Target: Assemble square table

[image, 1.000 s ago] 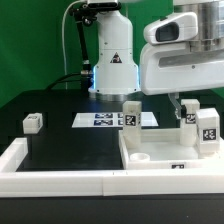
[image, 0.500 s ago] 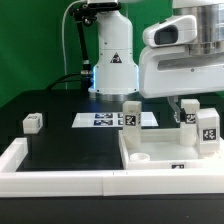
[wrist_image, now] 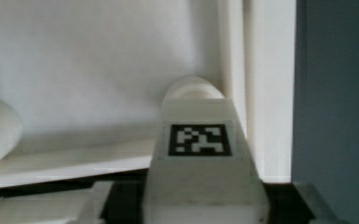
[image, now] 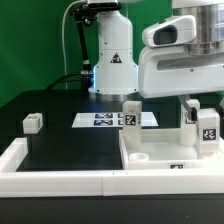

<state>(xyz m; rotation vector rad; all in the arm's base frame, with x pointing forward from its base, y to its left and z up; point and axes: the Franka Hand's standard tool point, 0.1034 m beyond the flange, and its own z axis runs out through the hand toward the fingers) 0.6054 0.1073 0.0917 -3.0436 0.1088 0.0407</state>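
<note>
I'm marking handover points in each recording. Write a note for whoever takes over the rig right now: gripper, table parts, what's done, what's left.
Gripper: low at the leg at the gripper, which sits centred in the wrist view. Whether the jaws pinch it cannot be told.
Parts: the tabletop lies flat at the exterior view's right. The leg at the gripper and the other upright legs stand at its corners. The loose leg sits on the black surface at the exterior view's left.
Done: three legs stand upright; how firmly is unclear.
Left: the near corner hole is empty; remaining leg to fit.
</note>
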